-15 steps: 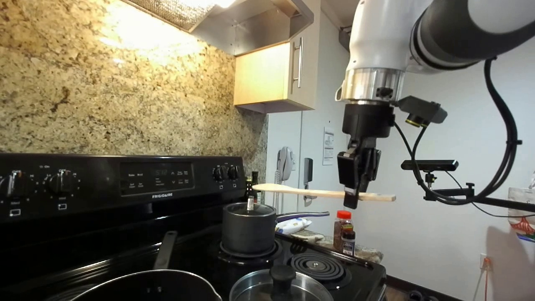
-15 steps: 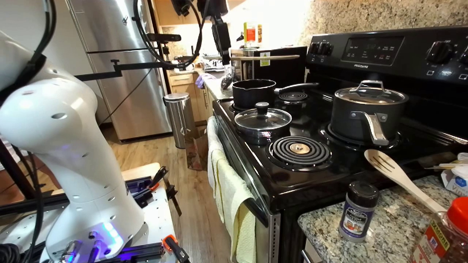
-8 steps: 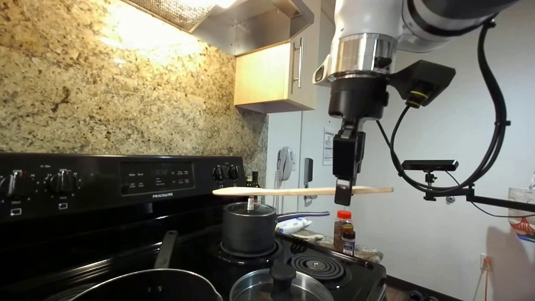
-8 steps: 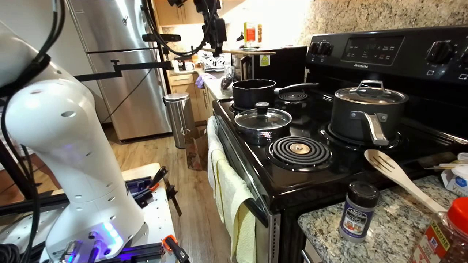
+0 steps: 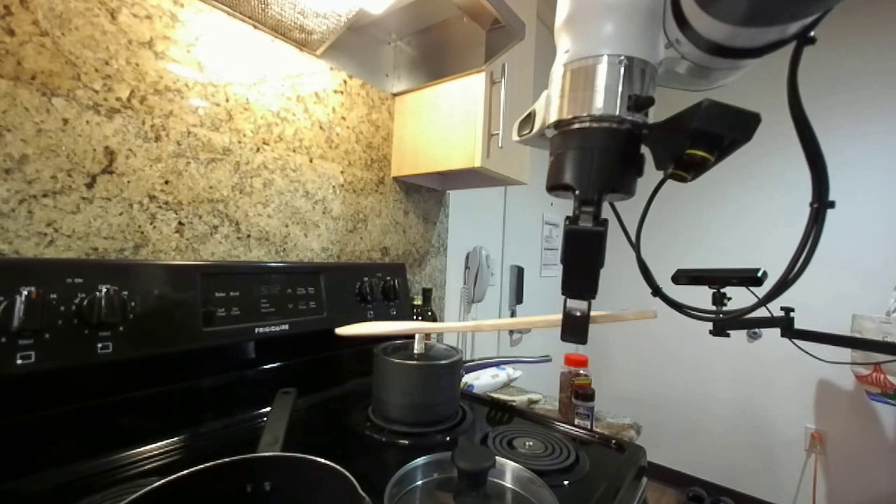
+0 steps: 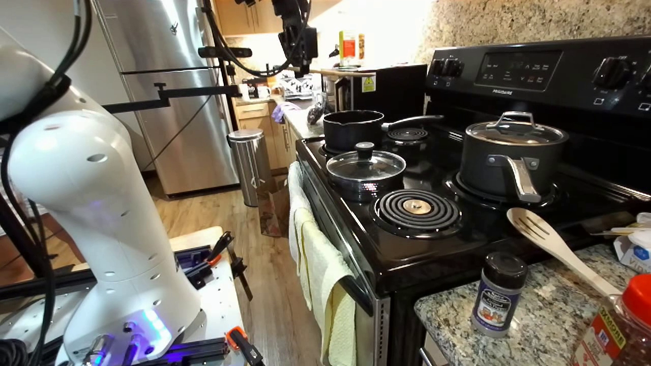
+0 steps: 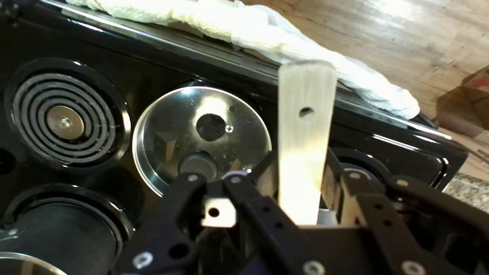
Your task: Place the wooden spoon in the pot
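The pale wooden spoon (image 5: pixel 490 324) is held roughly level, high above the stove. It also shows in an exterior view (image 6: pixel 346 73) and in the wrist view (image 7: pixel 305 145), where its holed handle end points up the picture and its bowl is hidden. My gripper (image 5: pixel 575 327) is shut on the handle, with one finger on each side, as the wrist view (image 7: pixel 300 166) shows. An open black pot (image 6: pixel 353 128) stands on a front burner; its rim also shows in an exterior view (image 5: pixel 280 456). The spoon is apart from this pot. Its inside is mostly out of sight.
A low pan with a glass lid (image 6: pixel 365 175) stands beside the open pot. A taller lidded pot (image 6: pixel 508 162) stands at the back. A slotted wooden spoon (image 6: pixel 559 249), a pepper jar (image 6: pixel 498 300) and a red-capped jar (image 6: pixel 625 325) are on the counter. A towel (image 6: pixel 325 274) hangs in front.
In an exterior view, my gripper has moved a little left and turned. The spoon turned with it, its bowl end swinging left over the stove. The grip stays shut; the pots have not moved.
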Motion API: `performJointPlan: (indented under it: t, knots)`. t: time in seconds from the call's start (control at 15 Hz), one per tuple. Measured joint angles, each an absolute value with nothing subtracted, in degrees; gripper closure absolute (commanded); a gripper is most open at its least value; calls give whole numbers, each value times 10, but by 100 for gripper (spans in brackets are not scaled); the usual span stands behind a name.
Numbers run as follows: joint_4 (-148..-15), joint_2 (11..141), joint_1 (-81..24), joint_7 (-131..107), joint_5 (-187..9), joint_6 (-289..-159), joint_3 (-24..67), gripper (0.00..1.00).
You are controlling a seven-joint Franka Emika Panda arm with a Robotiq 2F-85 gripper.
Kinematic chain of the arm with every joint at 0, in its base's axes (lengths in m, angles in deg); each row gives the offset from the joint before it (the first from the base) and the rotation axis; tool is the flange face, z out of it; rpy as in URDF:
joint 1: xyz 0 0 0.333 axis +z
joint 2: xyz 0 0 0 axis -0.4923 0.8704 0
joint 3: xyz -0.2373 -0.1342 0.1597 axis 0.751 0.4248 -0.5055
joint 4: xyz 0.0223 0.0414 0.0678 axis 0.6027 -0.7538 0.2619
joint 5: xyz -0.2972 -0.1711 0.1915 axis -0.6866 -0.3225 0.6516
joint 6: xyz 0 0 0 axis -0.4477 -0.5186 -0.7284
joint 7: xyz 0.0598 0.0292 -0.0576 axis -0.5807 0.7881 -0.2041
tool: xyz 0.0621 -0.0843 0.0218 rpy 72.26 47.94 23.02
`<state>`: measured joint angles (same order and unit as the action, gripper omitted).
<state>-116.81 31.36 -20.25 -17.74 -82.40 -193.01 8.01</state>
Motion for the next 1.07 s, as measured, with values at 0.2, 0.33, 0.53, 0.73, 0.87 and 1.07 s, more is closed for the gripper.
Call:
performJointPlan:
  t: [0.2, 0.33, 0.53, 0.73, 0.87, 1.07]
  knots:
    - [-1126, 354, -195, -105, -804, -1910, 94, 90]
    - [-1088, 397, -194, -65, -799, -1888, 96, 91]
    - [-1036, 466, -193, -10, -799, -1846, 96, 71]
    - [-1009, 501, -193, 10, -799, -1825, 98, 71]
    - [-1005, 504, -193, 12, -799, -1821, 98, 91]
    - [-1002, 508, -193, 12, -804, -1821, 98, 91]
